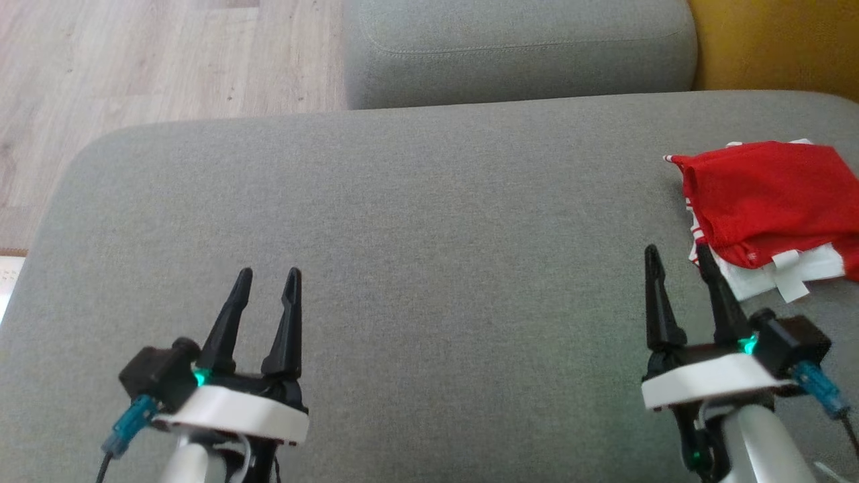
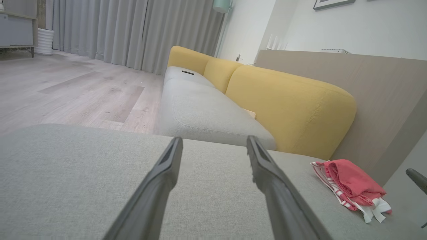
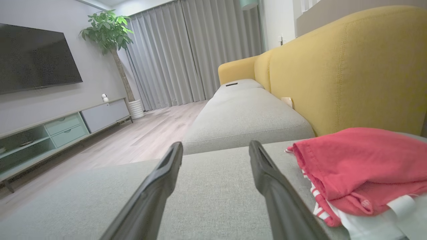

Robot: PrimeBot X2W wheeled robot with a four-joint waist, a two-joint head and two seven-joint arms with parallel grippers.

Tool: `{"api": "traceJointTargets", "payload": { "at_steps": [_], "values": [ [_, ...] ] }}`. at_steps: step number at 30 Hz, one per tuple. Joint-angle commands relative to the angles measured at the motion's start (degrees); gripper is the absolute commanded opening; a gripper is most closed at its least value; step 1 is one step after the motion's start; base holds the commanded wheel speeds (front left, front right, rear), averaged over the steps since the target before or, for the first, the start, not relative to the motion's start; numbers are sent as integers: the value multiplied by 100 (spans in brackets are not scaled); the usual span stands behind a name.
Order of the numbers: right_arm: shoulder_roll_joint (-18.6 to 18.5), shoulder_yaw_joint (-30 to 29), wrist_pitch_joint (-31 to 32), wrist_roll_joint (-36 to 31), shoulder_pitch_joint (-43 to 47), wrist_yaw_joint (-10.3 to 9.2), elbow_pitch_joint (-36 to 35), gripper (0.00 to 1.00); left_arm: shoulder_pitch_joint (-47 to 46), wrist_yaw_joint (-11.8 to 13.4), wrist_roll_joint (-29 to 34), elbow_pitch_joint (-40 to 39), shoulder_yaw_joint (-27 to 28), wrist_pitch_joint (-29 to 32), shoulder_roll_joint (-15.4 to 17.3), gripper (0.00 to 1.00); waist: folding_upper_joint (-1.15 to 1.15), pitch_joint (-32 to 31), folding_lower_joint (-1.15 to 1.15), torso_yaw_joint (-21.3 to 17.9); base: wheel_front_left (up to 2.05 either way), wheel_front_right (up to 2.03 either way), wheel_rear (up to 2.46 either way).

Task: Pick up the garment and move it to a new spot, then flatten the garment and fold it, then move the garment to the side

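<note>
Head view: garment (image 1: 765,194) heaped at the sofa's (image 1: 402,221) right edge, so my right gripper (image 1: 676,251) hovers beside it, left gripper (image 1: 269,272) apart, fingers all spread.

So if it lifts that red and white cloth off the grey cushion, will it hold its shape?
Probably not: the garment lies in soft, layered folds, so it would likely droop and come undone. It looks thin, so it is probably light. If pushed, it would more likely wrinkle than slide, since the cushion is textured fabric.
</note>
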Motion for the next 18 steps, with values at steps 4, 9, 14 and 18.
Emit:
{"api": "traceJointTargets", "payload": {
  "at_steps": [4,9,14,18],
  "values": [
    [21,166,-63,15,-48,-5,-282,100,-72,39,-18,-144,237,-32,12,100,0,-13,1,-4,0,0,0],
    [22,139,-63,14,-20,-5,-329,100,-53,89,-17,-150,317,-32,12,100,0,-30,1,-26,0,0,0],
    [23,152,-63,57,-38,-5,-338,100,-29,129,-9,-105,331,-32,12,100,0,-46,1,-55,0,0,0],
    [23,155,-63,91,-51,-5,-340,100,-19,185,-75,-87,382,-32,12,100,0,-49,1,-69,0,0,0]
  ]
}}
